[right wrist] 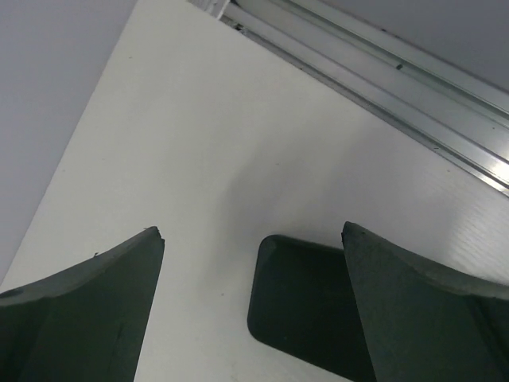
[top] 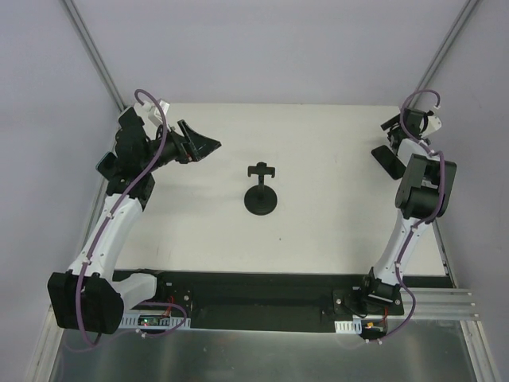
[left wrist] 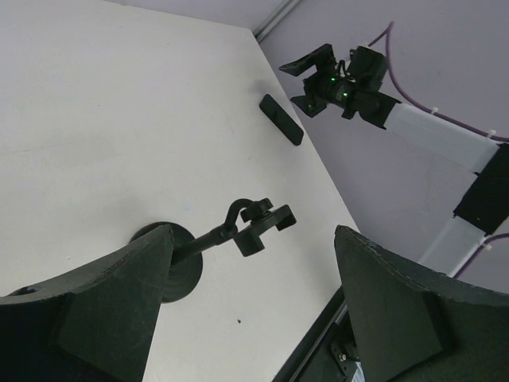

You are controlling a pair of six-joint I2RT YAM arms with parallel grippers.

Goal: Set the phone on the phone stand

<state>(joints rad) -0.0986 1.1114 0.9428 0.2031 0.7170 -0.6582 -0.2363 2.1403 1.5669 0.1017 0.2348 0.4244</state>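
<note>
The stand [top: 261,195] stood upright in the middle of the table [top: 318,239]. Its round base [top: 261,205] sat flat, and the small cradle [left wrist: 266,223] on top of its thin neck was empty. Beyond it, close to the right edge and toward the far right corner, the phone [top: 390,161] lay flat on the table. My right jaws hung just above it, wide apart and holding nothing. The left jaws, also apart and empty, sat over the far left part of the table, pointed toward the stand.

The pickup worried me most. In the right wrist view the phone was not centred between the jaws: it sat toward one of them, partly hidden behind it, with a broad gap on the other side. If I closed from there, I judged that one jaw would meet it first and shove or spin it. The right edge was near enough for it to slide off. The phone was also thin and flat, so the tips might scrape the table or catch only a corner, and such a grip could pivot in transit.

At the stand, the cradle looked narrow and the base light. A phone brought in tilted or pressed sideways could topple it. I could not tell which way the cradle faced.
</note>
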